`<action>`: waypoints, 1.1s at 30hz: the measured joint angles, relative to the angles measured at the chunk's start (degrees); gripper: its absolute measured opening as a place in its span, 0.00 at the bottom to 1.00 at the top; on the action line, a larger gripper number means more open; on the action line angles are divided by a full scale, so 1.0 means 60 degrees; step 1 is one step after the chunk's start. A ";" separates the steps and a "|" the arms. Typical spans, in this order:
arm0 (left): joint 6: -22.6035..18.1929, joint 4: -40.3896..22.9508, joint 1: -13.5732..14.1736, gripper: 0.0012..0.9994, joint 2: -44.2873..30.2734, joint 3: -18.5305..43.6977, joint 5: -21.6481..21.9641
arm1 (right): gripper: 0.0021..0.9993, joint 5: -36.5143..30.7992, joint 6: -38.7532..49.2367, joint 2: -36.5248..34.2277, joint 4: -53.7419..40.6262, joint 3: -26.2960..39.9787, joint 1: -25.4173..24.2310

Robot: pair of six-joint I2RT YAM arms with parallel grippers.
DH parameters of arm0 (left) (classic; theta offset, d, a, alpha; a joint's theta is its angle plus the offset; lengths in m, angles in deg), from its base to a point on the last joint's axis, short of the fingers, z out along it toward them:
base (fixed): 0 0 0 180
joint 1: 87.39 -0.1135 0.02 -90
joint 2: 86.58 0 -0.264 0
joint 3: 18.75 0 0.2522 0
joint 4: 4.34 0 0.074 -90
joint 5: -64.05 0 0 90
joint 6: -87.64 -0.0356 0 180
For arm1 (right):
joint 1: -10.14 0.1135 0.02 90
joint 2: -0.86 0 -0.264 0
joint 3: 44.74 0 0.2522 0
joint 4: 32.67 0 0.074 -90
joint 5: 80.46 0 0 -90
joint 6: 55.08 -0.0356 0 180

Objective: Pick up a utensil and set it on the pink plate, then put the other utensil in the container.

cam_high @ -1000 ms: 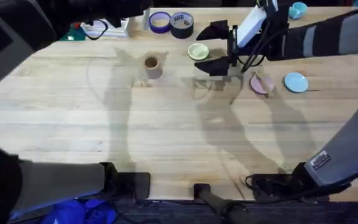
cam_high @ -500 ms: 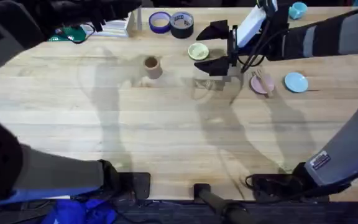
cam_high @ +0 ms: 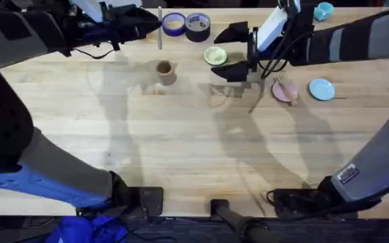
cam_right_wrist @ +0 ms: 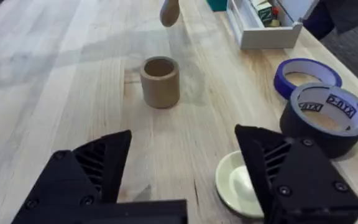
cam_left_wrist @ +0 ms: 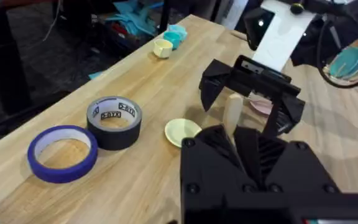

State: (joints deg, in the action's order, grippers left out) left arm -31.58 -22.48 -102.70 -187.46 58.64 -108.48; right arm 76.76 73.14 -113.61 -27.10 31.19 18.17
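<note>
Overhead view: your left gripper [cam_high: 152, 15], clamped on the small pale wooden spoon [cam_high: 159, 34], has moved down the image, near the tan-brown cylindrical cup [cam_high: 165, 71]. Insertion remains. Right gripper [cam_high: 238, 52] hangs spread, empty; the pale wooden fork [cam_high: 282, 84] lies on the small round pink plate [cam_high: 280, 94].

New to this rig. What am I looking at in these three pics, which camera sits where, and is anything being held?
Two robot arms work at a wooden table. The overhead picture looks down from above their bases. The other two come from a camera on each wrist. The left end effector is shut on the wooden spoon, near the purple tape roll. The right end effector is open and holds nothing. The wooden fork lies on the pink plate. Also on the table: the tan container, a black tape roll, a yellow-green plate and a blue plate.
</note>
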 joint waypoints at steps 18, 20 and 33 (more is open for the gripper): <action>-0.3080 -0.1668 0.0000 0.04 -0.0987 0.0000 -0.0154 | 1.00 -0.0062 0.0000 -0.0004 -0.0002 0.0000 0.0000; -0.3236 -0.1665 0.0000 0.04 -0.0988 0.0000 -0.0203 | 1.00 -0.0062 0.0000 0.0000 0.0000 0.0000 0.0000; -0.3969 -0.2535 0.0000 0.04 -0.1638 0.0029 -0.0503 | 0.99 -0.0062 0.0146 0.0000 0.0000 0.0000 0.0000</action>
State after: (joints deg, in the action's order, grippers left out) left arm -55.40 -37.69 -102.70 -197.28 58.82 -111.50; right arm 76.39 74.01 -113.62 -27.10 31.19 18.17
